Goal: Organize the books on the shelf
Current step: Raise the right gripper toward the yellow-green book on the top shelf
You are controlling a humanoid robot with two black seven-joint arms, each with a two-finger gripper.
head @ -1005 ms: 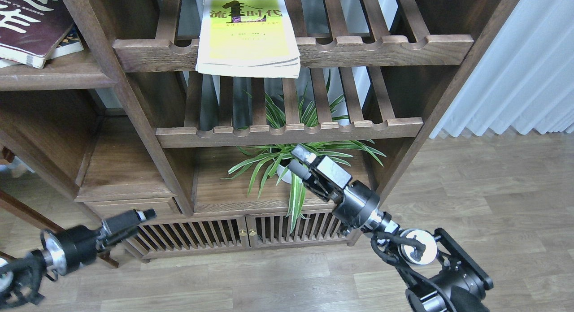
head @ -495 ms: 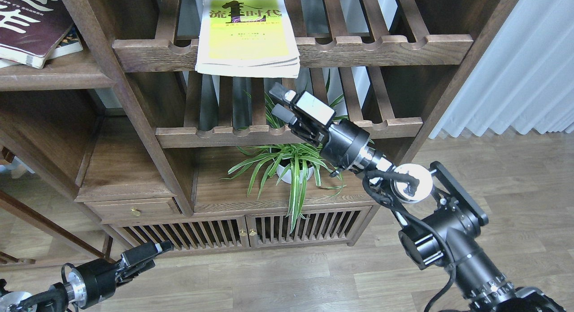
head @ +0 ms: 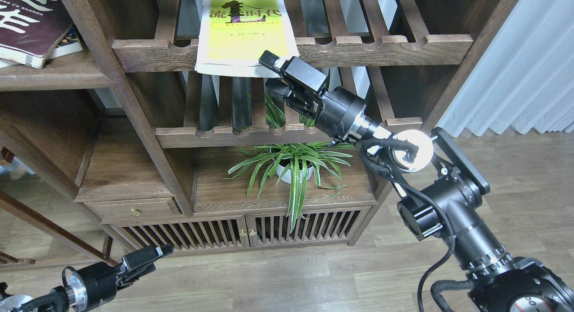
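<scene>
Maroon book (head: 27,27): far upper left, lying flat on the solid plank shelf (head: 49,74). It is thick, with large white characters on the cover and a pale page edge showing; it rests on top of a smaller book (head: 69,44) of which only a colourful corner peeks out.
Left gripper (head: 162,250): low at the bottom left, over the floor and well apart from every book. It has dropped only slightly over the last second and now seems parked; seen side-on and dark, so whether its fingers are apart or together I cannot tell.
Yellow-green book (head: 245,32): lying flat on the upper slatted rack (head: 385,49), centre top, its near edge hanging out past the notched front rail. Black Chinese title across the top, white border, slightly fanned pages at the overhang. It has not moved over the last second.
Right gripper (head: 271,76): risen from in front of the spider plant (head: 291,162) to the book's lower right corner. Its fingers stand apart, one at the top face of the overhanging edge and one below it, not yet closed on anything I can see.
Meaning for the task: the right arm looks set to pinch this overhanging corner; the book would then need carrying left to the plank shelf beside the other two.
</scene>
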